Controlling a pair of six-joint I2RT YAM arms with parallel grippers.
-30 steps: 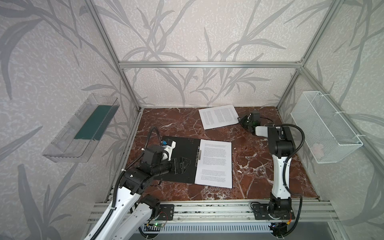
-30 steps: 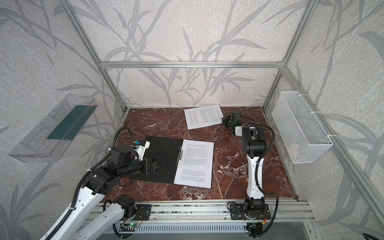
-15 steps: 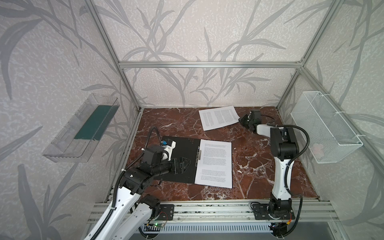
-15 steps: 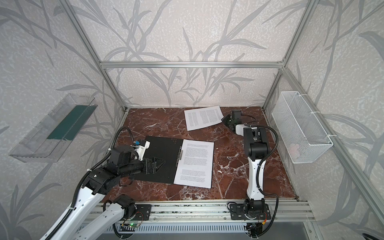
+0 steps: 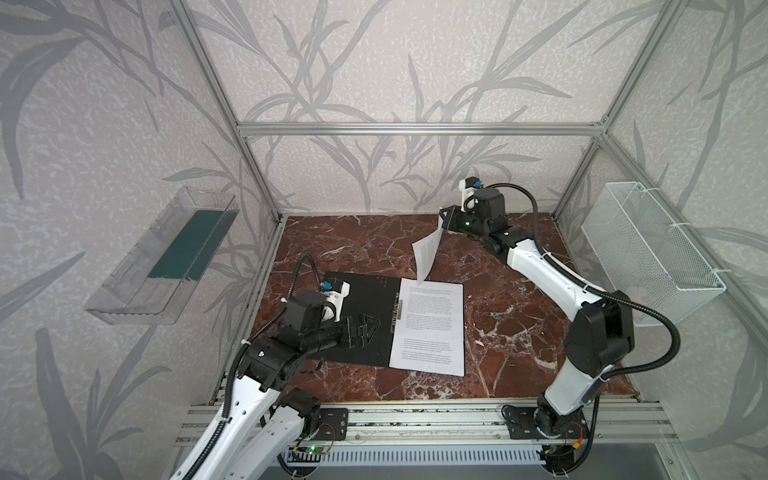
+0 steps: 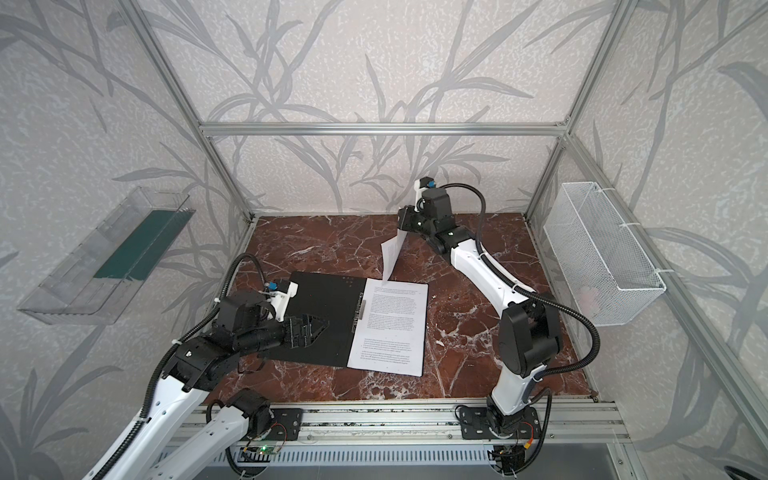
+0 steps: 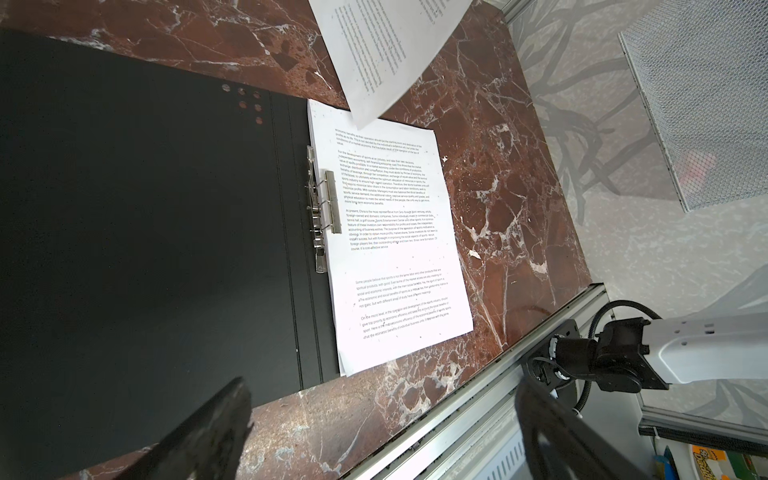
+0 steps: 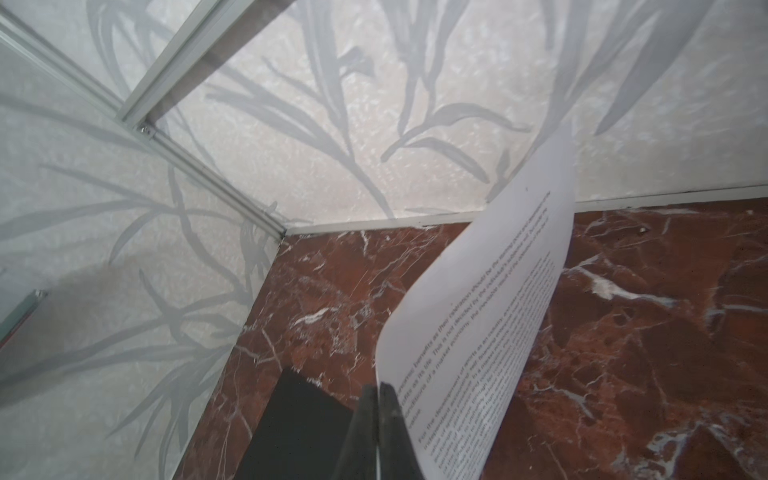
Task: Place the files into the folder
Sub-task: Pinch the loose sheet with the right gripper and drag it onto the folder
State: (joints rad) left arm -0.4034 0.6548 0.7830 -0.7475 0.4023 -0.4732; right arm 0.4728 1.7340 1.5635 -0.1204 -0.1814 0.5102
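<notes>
R gripper (image 5: 442, 219) was clamped tight on 1 corner of a printed sheet (image 5: 426, 252), up near the back wall, well above the table (image 5: 519, 291). R wrist view showed both fingers (image 8: 365, 419) pressed together w/ the paper edge pinched between them. That sheet hung down and bowed, text side facing the camera head, and its low corner sat over the far edge of the stack (image 5: 432, 328); couldn't tell if it touched.

L gripper (image 5: 370, 328) had its jaws spread wide, nothing in them. It hovered well over the folder (image 5: 361, 299), above the black L flap; no contact w/ the flap. In the L wrist view its 2 fingers (image 7: 208, 436) framed the near edge of the table, far apart.

Folder lay open and flat, black inside up, roughly mid-table, closer to the L arm. Stack of printed pages lay on its R half, the inner edge tucked against the metal clip (image 5: 398, 318) at the spine. The stack's outer and near edges poked past the black cover onto the marble. 6 small dots (image 7: 247, 102) showed near the spine at the far corner.

Off the table: a white wire basket (image 5: 648, 249) on the R wall and a clear tray (image 5: 166, 257) w/ a green base on the L wall.
</notes>
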